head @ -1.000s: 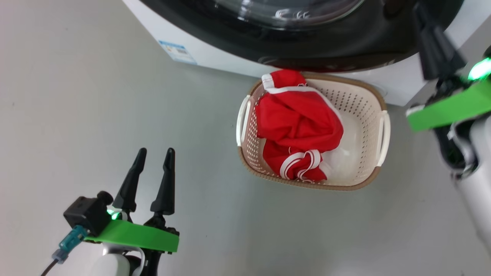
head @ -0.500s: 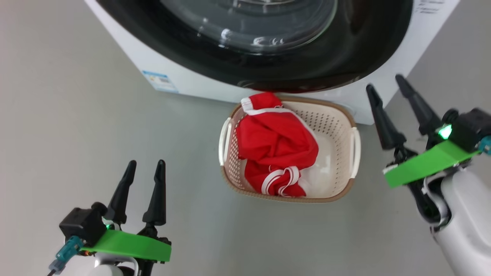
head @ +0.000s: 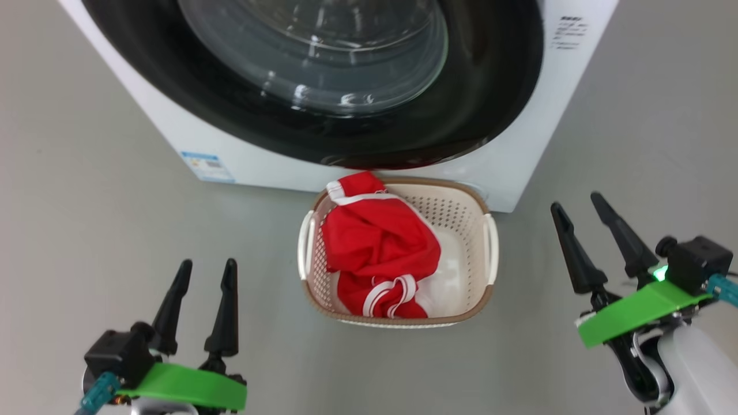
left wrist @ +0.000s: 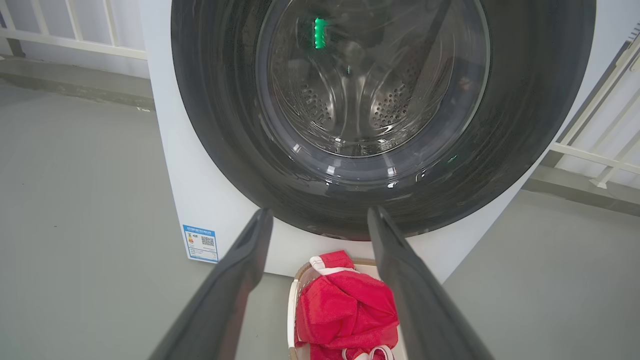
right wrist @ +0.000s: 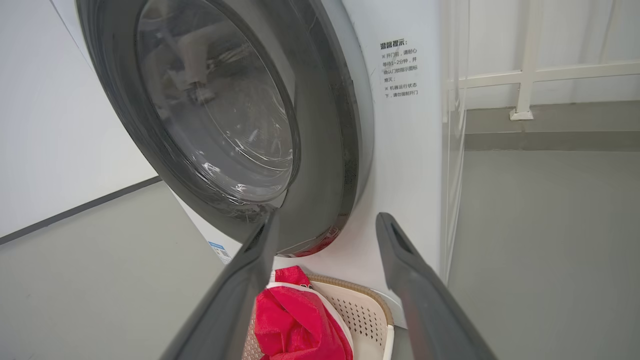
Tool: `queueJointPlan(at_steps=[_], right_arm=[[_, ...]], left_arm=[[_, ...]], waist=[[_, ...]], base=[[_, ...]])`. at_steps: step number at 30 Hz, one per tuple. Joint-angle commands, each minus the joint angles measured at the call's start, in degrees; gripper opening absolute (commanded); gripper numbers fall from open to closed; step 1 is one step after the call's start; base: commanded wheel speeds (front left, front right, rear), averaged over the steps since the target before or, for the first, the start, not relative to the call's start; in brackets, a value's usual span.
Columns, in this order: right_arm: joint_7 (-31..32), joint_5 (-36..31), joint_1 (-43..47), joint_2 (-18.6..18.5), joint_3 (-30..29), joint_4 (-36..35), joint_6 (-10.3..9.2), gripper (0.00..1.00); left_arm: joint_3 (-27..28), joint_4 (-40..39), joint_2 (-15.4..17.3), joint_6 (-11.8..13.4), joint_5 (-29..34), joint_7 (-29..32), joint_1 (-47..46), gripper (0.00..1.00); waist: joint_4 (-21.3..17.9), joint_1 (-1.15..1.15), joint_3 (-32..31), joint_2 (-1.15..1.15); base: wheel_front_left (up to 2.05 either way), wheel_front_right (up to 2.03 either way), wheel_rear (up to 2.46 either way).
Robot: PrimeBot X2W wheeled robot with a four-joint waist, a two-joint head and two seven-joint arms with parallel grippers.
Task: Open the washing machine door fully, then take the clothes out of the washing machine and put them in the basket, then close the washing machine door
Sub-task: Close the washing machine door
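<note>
The washing machine (head: 259,168) stands at the top of the head view, and the washing machine door (head: 314,52) lies flat against its front, black rim and glass bowl facing me. Right below it on the floor sits the basket (head: 455,216), with the red and white clothes (head: 375,248) heaped in its left half. My left gripper (head: 207,265) is open at the lower left, with nothing in it. At the lower right my right gripper (head: 575,202) is open too and holds nothing. Both wrist views look at the door (left wrist: 380,100) (right wrist: 225,115) and the clothes (left wrist: 345,310) (right wrist: 295,320).
Grey floor lies on both sides of the basket. A small blue label (head: 207,167) marks the machine's lower left front. A white railing (left wrist: 595,150) (right wrist: 525,75) runs behind and to the right of the machine.
My right gripper has come away from the door's right edge, dropped to the lower right and opened. The head camera has shifted, showing more of the door. Basket and clothes lie as before.
</note>
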Motion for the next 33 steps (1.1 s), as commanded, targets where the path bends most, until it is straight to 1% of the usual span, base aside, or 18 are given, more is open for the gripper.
queueJointPlan(at_steps=[1, 17, 25, 33], right_arm=[[-0.3, 1.0, 1.0, -0.1, 0.7, -1.5, -0.06, 1.00], [-0.3, 0.5, 9.5, 0.9, -3.1, -2.7, -0.06, 1.00], [-0.3, 0.3, 13.2, 1.3, -4.9, -3.0, -0.06, 1.00], [-0.3, 0.2, 15.6, 1.8, -6.6, -3.3, -0.06, 1.00]], left_arm=[[2.2, -1.5, 1.5, -0.3, 0.4, -0.7, 1.0, 1.00], [2.2, -3.4, 3.2, -0.3, 0.0, -0.7, 4.8, 1.00], [2.1, -4.0, 3.8, -0.3, 0.4, -0.7, 6.6, 1.00], [2.9, -3.7, 3.8, -0.3, 0.4, -0.7, 7.6, 1.00]], waist=[[-1.3, 0.00, -1.3, 0.00], [-5.2, 0.00, -5.3, 0.00], [-5.9, 0.00, -6.9, 0.00], [-6.3, 0.00, -7.5, 0.00]], base=[[0.00, 0.00, 0.00], [0.00, 0.00, 0.00], [0.00, 0.00, 0.00], [0.00, 0.00, 0.00]])
